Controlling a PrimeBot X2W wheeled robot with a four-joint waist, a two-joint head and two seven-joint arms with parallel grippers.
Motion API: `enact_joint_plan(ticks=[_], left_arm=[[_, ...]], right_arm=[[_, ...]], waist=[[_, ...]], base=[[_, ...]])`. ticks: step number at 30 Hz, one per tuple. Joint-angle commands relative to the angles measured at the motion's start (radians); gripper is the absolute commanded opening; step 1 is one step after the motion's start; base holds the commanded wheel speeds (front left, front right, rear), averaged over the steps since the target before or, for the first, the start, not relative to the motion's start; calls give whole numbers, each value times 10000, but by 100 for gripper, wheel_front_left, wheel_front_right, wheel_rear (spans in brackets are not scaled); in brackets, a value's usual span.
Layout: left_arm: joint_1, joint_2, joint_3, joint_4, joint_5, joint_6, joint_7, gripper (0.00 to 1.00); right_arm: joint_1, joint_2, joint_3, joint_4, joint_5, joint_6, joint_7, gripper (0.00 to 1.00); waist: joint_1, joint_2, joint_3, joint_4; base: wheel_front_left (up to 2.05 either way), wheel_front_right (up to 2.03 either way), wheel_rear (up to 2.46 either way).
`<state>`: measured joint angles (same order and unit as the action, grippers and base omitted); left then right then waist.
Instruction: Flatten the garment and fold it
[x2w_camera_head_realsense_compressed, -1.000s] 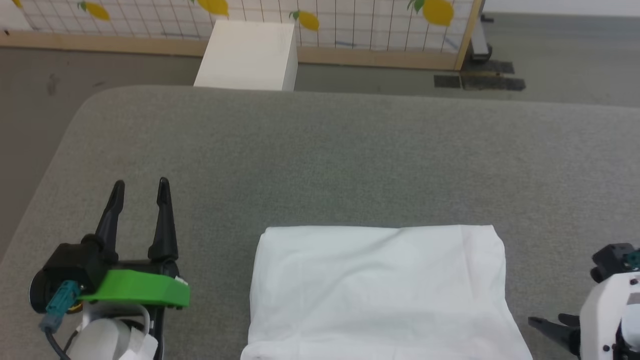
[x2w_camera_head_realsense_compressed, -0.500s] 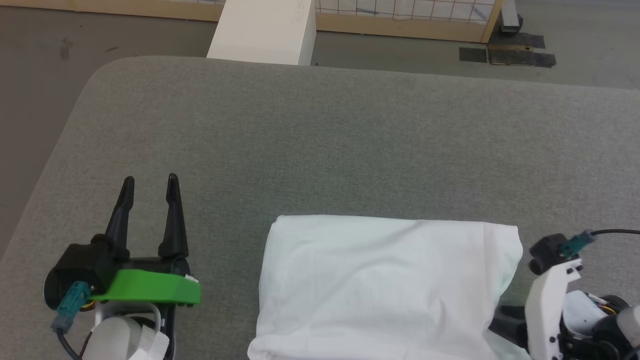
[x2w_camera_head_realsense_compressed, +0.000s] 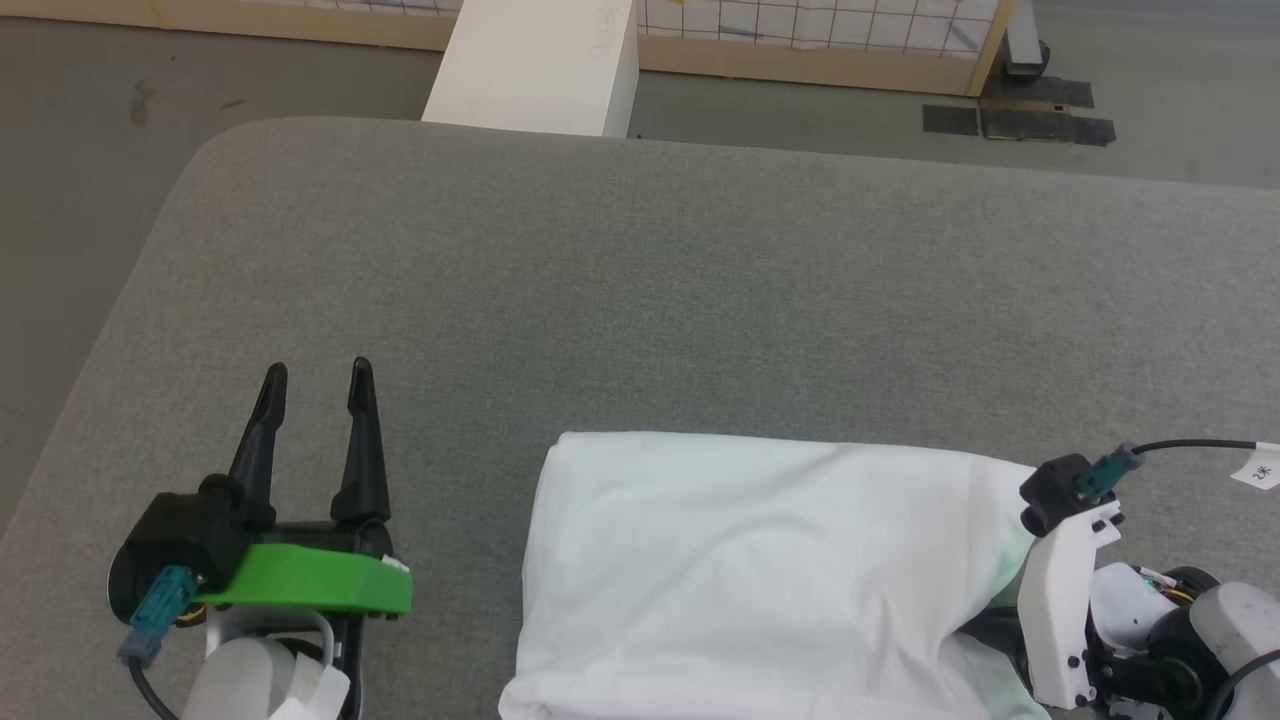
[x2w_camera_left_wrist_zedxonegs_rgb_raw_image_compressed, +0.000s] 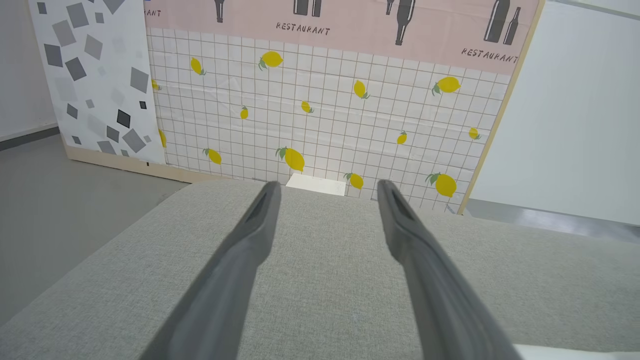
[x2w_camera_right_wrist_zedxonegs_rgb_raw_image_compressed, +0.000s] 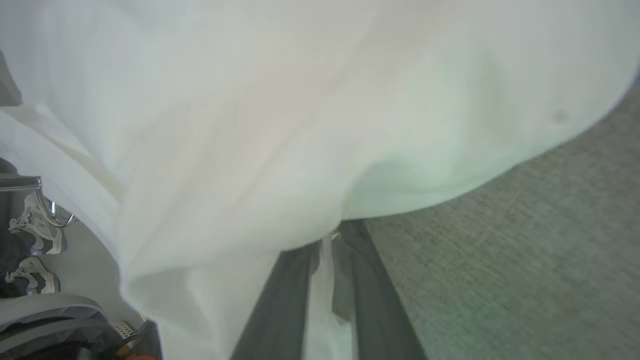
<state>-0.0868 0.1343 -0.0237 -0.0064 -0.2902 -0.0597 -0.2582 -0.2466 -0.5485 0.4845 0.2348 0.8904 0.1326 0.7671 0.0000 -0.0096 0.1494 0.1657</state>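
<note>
Right gripper (x2w_camera_right_wrist_zedxonegs_rgb_raw_image_compressed: 334, 236): working at the near right edge. Its fingers are pressing together on a fold of the shirt (x2w_camera_head_realsense_compressed: 760, 570), with white cloth showing between them in the right wrist view. The shirt's right edge is draping over the fingers.

Shirt: white, folded into a rough rectangle. It is lying on the near middle of the grey padded surface (x2w_camera_head_realsense_compressed: 640, 300), its right side lifting slightly.

Left gripper (x2w_camera_head_realsense_compressed: 318, 368): sitting at the near left, well apart from the shirt. Its fingers are spread, holding nothing and pointing away over bare grey fabric.

White box (x2w_camera_head_realsense_compressed: 535, 65): standing beyond the surface's far edge.

Lemon-print panel (x2w_camera_left_wrist_zedxonegs_rgb_raw_image_compressed: 320, 115): standing behind the box.
</note>
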Motion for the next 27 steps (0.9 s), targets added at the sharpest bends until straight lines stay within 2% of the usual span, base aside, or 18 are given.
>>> enact_joint_plan(ticks=[1, 11, 20, 27], left_arm=[[-26, -68, 58, 44, 68, -66, -35, 100], [78, -319, 238, 144, 245, -302, -35, 100], [75, -483, 264, 165, 373, -443, -35, 100], [-3, -586, 257, 214, 417, -523, -36, 100]], right_arm=[[87, 51, 171, 217, -23, -19, 24, 0], [14, -466, -560, 359, 5, -19, -352, 0], [-2, -1395, -2389, 1244, -373, -19, -198, 0], [55, -1530, -3882, 2209, -1551, -19, 83, 0]], waist=[[0, 94, -40, -19], [0, 94, -180, -158], [0, 94, -65, -254], [0, 94, 55, -254]], base=[[0, 0, 0], [0, 0, 0], [0, 0, 0], [0, 0, 0]])
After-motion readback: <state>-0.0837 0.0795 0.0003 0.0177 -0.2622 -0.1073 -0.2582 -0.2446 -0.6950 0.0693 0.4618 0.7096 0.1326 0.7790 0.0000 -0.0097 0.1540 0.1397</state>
